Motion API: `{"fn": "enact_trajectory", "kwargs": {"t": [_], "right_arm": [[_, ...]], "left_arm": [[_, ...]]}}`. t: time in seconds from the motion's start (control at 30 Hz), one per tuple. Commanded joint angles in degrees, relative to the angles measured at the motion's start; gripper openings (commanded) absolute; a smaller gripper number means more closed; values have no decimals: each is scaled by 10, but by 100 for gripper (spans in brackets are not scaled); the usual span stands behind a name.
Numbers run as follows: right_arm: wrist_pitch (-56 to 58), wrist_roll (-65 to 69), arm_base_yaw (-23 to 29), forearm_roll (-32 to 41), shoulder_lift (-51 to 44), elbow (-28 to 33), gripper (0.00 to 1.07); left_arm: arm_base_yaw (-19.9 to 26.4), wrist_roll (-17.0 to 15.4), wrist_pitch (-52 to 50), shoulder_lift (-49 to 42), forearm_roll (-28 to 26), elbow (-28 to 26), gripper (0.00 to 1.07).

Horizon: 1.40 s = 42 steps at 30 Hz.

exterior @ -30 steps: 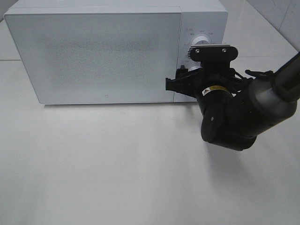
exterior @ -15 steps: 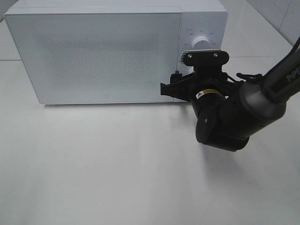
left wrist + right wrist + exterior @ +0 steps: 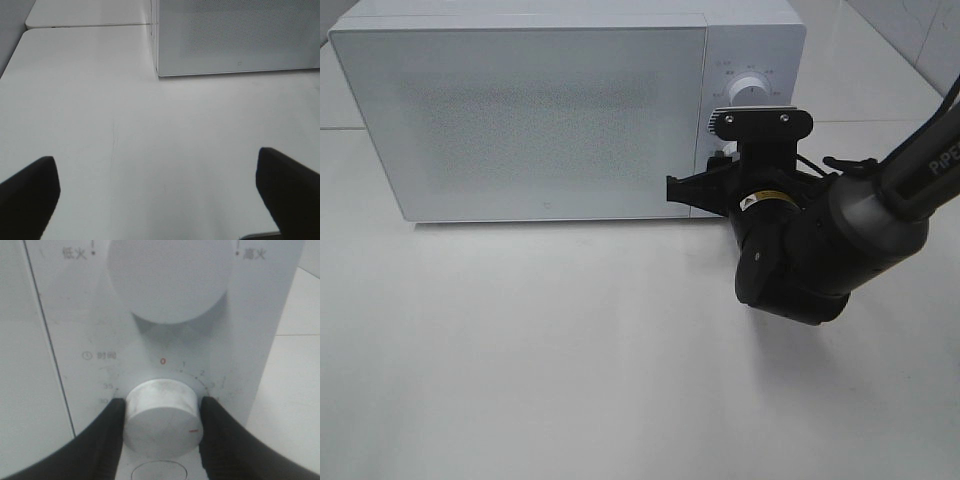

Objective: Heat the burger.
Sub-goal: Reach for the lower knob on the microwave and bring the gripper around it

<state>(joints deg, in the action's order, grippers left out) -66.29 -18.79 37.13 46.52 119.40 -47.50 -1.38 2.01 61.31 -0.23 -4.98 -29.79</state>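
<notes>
White tabletop (image 3: pixel 570 350); pale tiles (image 3: pixel 920 30) beyond; soft even light.

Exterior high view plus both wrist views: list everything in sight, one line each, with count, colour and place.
microwave: one, white, back of the table, door shut
upper knob: one, white, top of the microwave's control panel
timer knob: one, white with a red mark, below the upper knob
table: one, white, under everything
left gripper: one, black, open over the table, facing the microwave's front corner
right gripper: one, black, fingers against both sides of the timer knob
</notes>
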Motion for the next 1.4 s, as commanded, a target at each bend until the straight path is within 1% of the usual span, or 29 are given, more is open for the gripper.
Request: {"fn": "enact_trajectory", "kwargs": {"t": [0.03, 0.07, 0.1, 0.4, 0.47, 0.5, 0.57, 0.6, 0.63, 0.7, 0.73, 0.77, 0.8, 0.83, 0.87, 0.9, 0.97, 1.0, 1.03, 1.07, 1.1, 1.17, 1.2, 1.23, 1.3, 1.33, 1.37, 1.4], "right_arm": [[-69, -2, -10, 5, -2, -15, 14], [-74, -2, -10, 5, -2, -15, 5], [-76, -2, -10, 4, -2, -15, 1], [-79, -2, -10, -14, -2, -15, 0], [-92, 5, -10, -49, -2, -15, 0], [-92, 5, -10, -49, -2, -15, 0], [-99, 28, -10, -78, -2, -15, 0], [-99, 28, -10, -78, -2, -15, 0], [-103, 73, -10, -94, -2, -15, 0], [-104, 94, -10, -100, -2, -15, 0], [-105, 162, -10, -110, -2, -15, 0], [-105, 162, -10, -110, -2, -15, 0], [-105, 193, -11, -117, -2, -15, 0], [-111, 270, -11, -132, -2, -15, 0], [-111, 270, -11, -132, -2, -15, 0], [-127, 333, -11, -147, -2, -15, 0], [-136, 356, -11, -153, -2, -15, 0], [-139, 408, -11, -162, -2, -15, 0], [-139, 408, -11, -162, -2, -15, 0], [-139, 454, -11, -163, -2, -15, 0], [-139, 454, -11, -163, -2, -15, 0], [-139, 511, -11, -172, -2, -15, 0], [-139, 511, -11, -172, -2, -15, 0], [-139, 559, -11, -177, -2, -15, 0], [-139, 583, -11, -176, -2, -15, 0], [-139, 642, -11, -176, -2, -15, 0], [-139, 642, -11, -176, -2, -15, 0], [-139, 679, -11, -176, -2, -15, 0]], "left_arm": [[2, -1, -2, -9, -3, 2, 100], [2, -1, -2, -9, -3, 2, 100], [2, -1, -2, -9, -3, 2, 100], [2, -1, -2, -9, -3, 2, 100], [2, -1, -2, -9, -3, 2, 100], [2, -1, -2, -9, -3, 2, 100], [2, -1, -2, -9, -3, 2, 100], [2, -1, -2, -9, -3, 2, 100], [2, -1, -2, -9, -3, 2, 100], [2, -1, -2, -9, -3, 2, 100], [2, -1, -2, -9, -3, 2, 100], [2, -1, -2, -9, -3, 2, 100], [2, -1, -2, -9, -3, 2, 100], [2, -1, -2, -9, -3, 2, 100], [2, -1, -2, -9, -3, 2, 100], [2, -1, -2, -9, -3, 2, 100], [2, -1, -2, -9, -3, 2, 100], [2, -1, -2, -9, -3, 2, 100], [2, -1, -2, -9, -3, 2, 100], [2, -1, -2, -9, -3, 2, 100], [2, -1, -2, -9, -3, 2, 100], [2, -1, -2, -9, -3, 2, 100], [2, -1, -2, -9, -3, 2, 100], [2, -1, -2, -9, -3, 2, 100], [2, -1, -2, -9, -3, 2, 100], [2, -1, -2, -9, -3, 2, 100], [2, -1, -2, -9, -3, 2, 100], [2, -1, -2, -9, -3, 2, 100]]}}
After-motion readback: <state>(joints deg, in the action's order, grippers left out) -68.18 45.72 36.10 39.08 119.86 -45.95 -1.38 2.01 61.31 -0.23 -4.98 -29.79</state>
